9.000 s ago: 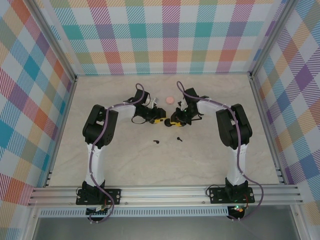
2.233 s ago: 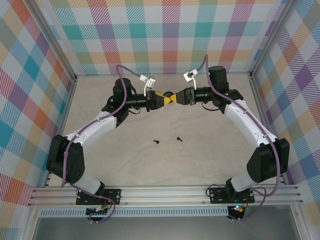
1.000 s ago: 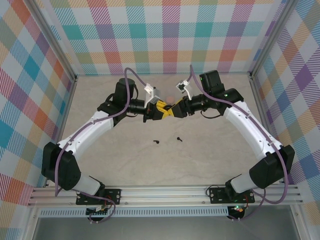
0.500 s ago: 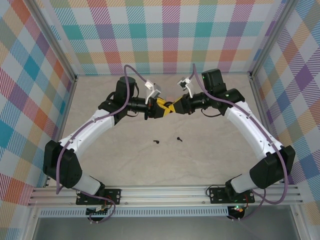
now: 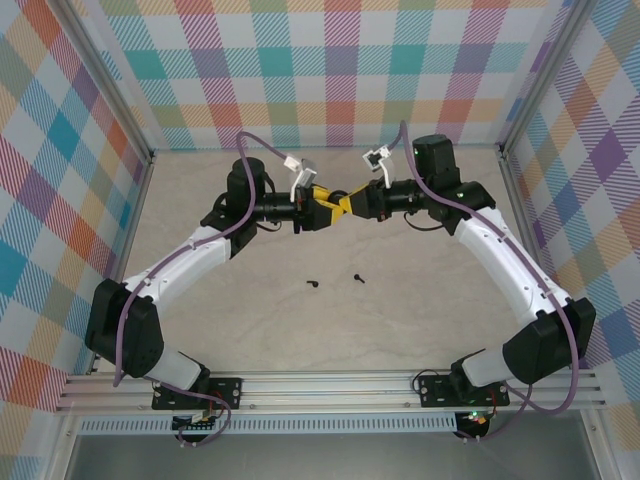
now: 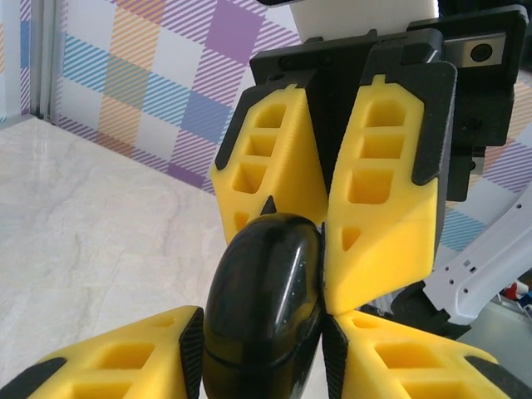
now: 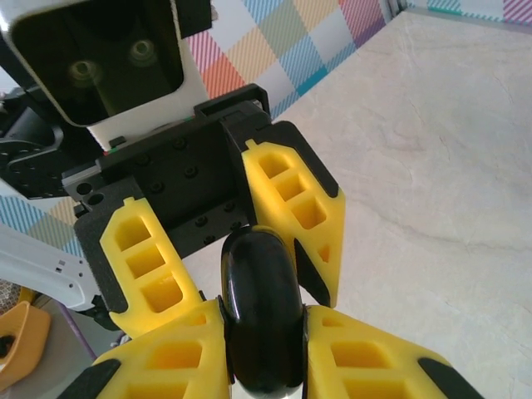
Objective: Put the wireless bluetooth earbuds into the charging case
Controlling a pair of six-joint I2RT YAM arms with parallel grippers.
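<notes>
A glossy black charging case [image 6: 264,274] hangs in the air over the back middle of the table, and both grippers meet on it. The yellow fingers of my left gripper [image 6: 262,322] sit against its two sides, a thin seam showing near their pads. My right gripper [image 7: 262,311] is shut across the case [image 7: 261,287], which shows edge-on there. From above, the left gripper [image 5: 334,209] and right gripper [image 5: 344,206] point tip to tip. Two black earbuds [image 5: 314,284] [image 5: 358,277] lie on the table nearer the front.
The pale marble table [image 5: 250,320] is walled by checked panels [image 5: 340,70] at the back and both sides, with metal rails [image 5: 330,385] along the near edge. Both arms stretch inward from their bases, leaving open table around the two earbuds.
The right fingers are still closed on the case. Both wrists have risen a lot and now point level at each other. The earbuds on the table have not moved.
</notes>
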